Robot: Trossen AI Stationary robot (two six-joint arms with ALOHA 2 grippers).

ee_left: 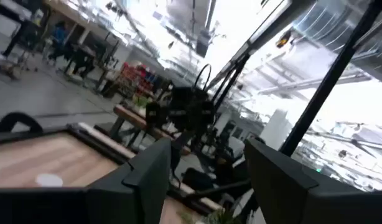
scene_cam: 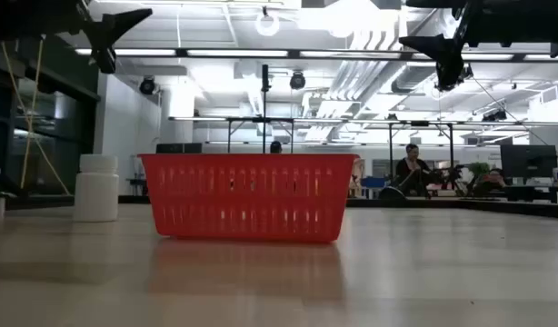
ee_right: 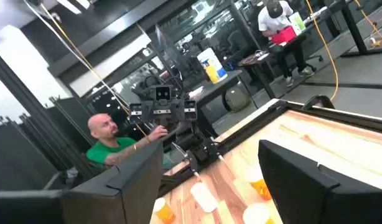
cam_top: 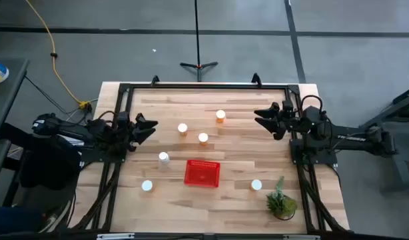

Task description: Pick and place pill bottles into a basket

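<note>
**Six bottles ring the basket; none is in it yet**

Near the middle of the worktop, toward its front edge, sits the red basket (cam_top: pixel 202 173), long axis running side to side, with nothing visible inside it. Six pill bottles stand upright and scattered around it, all apart from it. Three amber ones lie behind it toward the far edge: one (cam_top: pixel 182 128), one (cam_top: pixel 203 138) closest to the basket, and one (cam_top: pixel 220 115) farthest back. A whitish bottle (cam_top: pixel 164 158) stands just beside the basket's left end, another (cam_top: pixel 147 186) nearer the front-left corner, and a sixth (cam_top: pixel 256 185) off the basket's right end, near the potted plant (cam_top: pixel 281 200).

Outward from these, the left gripper (cam_top: pixel 146 128) hangs raised at the left edge, fingers apart and holding nothing; the whitish bottle beside the basket lies forward and inward of it, closest of all. The right gripper (cam_top: pixel 266 119) hangs raised at the right edge, also parted and empty, with the far-back amber bottle nearest, inward toward centre.
</note>
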